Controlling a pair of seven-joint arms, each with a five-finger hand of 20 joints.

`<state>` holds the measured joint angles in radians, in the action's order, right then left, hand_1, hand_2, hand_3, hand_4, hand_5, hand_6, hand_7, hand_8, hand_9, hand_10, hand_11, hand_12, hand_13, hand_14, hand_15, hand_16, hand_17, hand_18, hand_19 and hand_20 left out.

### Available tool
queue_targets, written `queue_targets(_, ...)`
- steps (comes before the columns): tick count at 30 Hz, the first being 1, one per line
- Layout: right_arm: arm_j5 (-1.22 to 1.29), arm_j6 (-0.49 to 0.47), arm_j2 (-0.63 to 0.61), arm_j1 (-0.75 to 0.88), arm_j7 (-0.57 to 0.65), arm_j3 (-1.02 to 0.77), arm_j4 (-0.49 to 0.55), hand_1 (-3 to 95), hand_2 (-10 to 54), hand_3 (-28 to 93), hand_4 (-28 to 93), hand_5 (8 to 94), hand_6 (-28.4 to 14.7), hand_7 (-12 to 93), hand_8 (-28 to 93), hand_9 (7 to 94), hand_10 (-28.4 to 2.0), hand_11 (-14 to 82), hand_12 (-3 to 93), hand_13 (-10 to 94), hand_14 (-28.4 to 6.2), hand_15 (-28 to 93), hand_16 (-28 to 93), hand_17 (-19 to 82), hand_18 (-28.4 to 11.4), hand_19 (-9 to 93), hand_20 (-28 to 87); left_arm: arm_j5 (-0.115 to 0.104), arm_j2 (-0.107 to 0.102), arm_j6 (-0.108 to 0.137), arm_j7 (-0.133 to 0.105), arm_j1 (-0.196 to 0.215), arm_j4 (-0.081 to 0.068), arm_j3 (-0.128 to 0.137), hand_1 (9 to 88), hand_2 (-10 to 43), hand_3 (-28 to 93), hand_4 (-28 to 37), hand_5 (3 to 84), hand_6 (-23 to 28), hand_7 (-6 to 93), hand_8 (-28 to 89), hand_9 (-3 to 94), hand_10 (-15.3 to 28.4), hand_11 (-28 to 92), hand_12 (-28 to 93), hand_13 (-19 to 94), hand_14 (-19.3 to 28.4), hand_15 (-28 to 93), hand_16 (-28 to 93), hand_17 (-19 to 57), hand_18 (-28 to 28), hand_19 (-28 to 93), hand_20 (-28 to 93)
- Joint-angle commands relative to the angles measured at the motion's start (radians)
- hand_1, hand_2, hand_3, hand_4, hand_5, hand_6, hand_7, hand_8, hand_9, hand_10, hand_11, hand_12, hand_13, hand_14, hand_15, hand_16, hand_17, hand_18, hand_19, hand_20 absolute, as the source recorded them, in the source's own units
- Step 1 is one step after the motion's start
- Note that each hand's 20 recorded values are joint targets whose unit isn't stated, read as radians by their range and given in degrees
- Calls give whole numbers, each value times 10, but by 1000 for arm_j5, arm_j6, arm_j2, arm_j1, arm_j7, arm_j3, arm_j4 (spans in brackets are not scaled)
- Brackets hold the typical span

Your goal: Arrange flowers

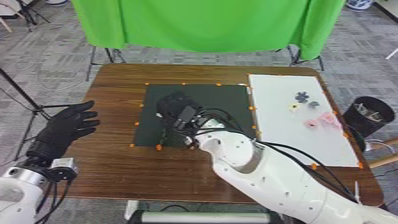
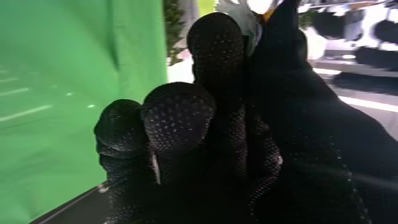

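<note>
My right hand (image 1: 175, 105) is over the dark mat (image 1: 156, 134) at the table's middle. In the right wrist view, my right hand (image 2: 200, 117) has a pale, thin thing (image 2: 242, 14), apparently a flower, pinched between a finger and the thumb; much of it is hidden. Open, with its fingers spread, my left hand (image 1: 67, 129) is at the table's left edge. On the white board (image 1: 296, 138) lie dark flowers (image 1: 303, 96), a small yellowish flower (image 1: 294, 107) and pink flowers (image 1: 323, 122).
A black bin (image 1: 355, 123) with things inside stands off the table's right edge. Small orange markers line the mat and the board. A green cloth (image 1: 209, 25) hangs beyond the table's far edge. My right forearm crosses the table's near right part.
</note>
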<state>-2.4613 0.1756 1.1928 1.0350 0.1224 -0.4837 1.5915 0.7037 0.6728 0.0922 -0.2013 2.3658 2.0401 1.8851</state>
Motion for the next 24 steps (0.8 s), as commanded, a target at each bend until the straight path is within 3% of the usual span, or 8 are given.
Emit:
queue_targets(1, -31, 10, 61, -52, 10, 77, -24, 475, -95, 843, -282, 771, 24, 428, -48, 903, -64, 184, 440, 775, -56, 718, 244, 417, -203, 932, 457, 8, -18, -9, 17, -43, -15, -25, 281, -87, 690, -243, 291, 35, 251, -129, 264, 122, 311, 152, 218, 146, 432, -27, -63, 226, 509, 86)
queue_targets(8, -32, 40, 88, -100, 71, 146, -75, 473, -95, 839, -282, 768, 28, 424, -40, 906, -61, 174, 443, 776, -54, 718, 245, 417, -201, 932, 456, 17, -32, -10, 30, -96, -28, -68, 282, -86, 692, -244, 290, 36, 251, -129, 255, 121, 310, 153, 170, 131, 406, -20, -66, 220, 505, 86)
queue_targets(15, -49, 69, 111, -133, 134, 191, -118, 473, -95, 835, -283, 757, 27, 429, -36, 902, -60, 174, 448, 774, -53, 721, 245, 418, -202, 932, 457, 20, -37, -21, 39, -127, -35, -88, 282, -84, 692, -245, 290, 36, 250, -129, 248, 122, 311, 154, 152, 127, 384, -10, -70, 217, 500, 91)
queue_targets(18, -49, 21, 113, -115, 138, 168, -110, 474, -95, 834, -283, 751, 26, 435, -35, 896, -57, 171, 451, 772, -52, 723, 246, 417, -200, 932, 458, 20, -37, -22, 33, -139, -39, -100, 282, -84, 693, -243, 290, 37, 249, -128, 246, 122, 310, 154, 152, 127, 383, -7, -70, 216, 498, 92)
queue_targets(24, -72, -21, 110, -97, 149, 152, -95, 438, -95, 799, -283, 686, 26, 459, -47, 840, -61, 196, 422, 746, -51, 735, 247, 401, -195, 932, 454, 20, -34, -22, 33, -136, -38, -99, 282, -83, 692, -242, 290, 37, 250, -128, 245, 122, 309, 155, 150, 127, 379, -3, -72, 215, 495, 94)
